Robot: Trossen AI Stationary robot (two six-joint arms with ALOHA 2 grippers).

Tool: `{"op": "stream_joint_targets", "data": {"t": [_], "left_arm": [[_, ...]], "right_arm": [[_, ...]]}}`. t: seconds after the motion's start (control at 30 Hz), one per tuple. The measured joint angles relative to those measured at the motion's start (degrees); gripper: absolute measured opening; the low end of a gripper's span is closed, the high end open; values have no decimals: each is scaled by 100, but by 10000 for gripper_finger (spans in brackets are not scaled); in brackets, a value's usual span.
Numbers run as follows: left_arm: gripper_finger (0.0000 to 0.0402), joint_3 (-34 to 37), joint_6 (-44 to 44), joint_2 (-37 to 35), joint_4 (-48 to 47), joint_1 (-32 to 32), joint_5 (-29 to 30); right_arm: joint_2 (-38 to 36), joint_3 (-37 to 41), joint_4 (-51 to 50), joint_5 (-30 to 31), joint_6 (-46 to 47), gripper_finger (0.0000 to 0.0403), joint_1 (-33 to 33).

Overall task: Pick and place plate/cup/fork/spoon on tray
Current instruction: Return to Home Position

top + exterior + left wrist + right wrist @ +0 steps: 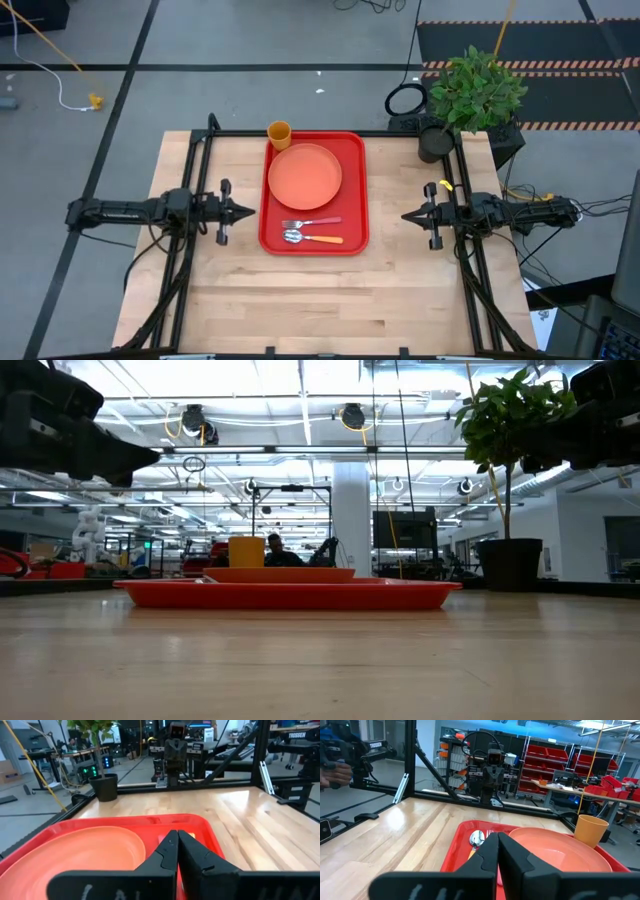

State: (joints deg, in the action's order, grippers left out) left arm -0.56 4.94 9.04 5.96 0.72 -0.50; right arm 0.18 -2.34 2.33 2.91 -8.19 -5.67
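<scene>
Two dark, near-black arms of slender jointed segments are seen, each ending in a gripper with two tapering, wedge-shaped black fingers: the left gripper and the right gripper. Black cables are trailed from the right arm's base toward 3 o'clock. A small yellow marking is seen near the right wrist.

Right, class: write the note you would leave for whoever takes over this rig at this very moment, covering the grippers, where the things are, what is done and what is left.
Left gripper: shut, empty, hovering beside the tray's left edge.
Right gripper: shut, empty, hovering off the tray's right edge.
Tray: mid-table, toward the far edge.
Plate: on the tray, far half.
Cup: upright at the tray's far left corner.
Fork and spoon: side by side on the tray's near half.
Done: all four items appear placed.
Left: apparently nothing; confirm the cup sits inside the rim.
</scene>
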Motion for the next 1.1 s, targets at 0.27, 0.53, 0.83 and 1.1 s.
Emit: {"op": "stream_joint_targets", "data": {"t": [0.27, 0.53, 0.83, 1.1], "left_arm": [[5, -4, 32, -574, -504, 1, -104], [6, -7, 139, -839, -513, 0, -103], [11, -7, 195, -839, -516, 0, -102], [5, -7, 184, -837, -520, -78, -191]], "right_arm": [[0, -1, 0, -2, 0, 0, 0], [0, -1, 0, -2, 0, 0, 0], [1, 0, 0, -2, 0, 0, 0], [1, 0, 0, -2, 0, 0, 0]]}}
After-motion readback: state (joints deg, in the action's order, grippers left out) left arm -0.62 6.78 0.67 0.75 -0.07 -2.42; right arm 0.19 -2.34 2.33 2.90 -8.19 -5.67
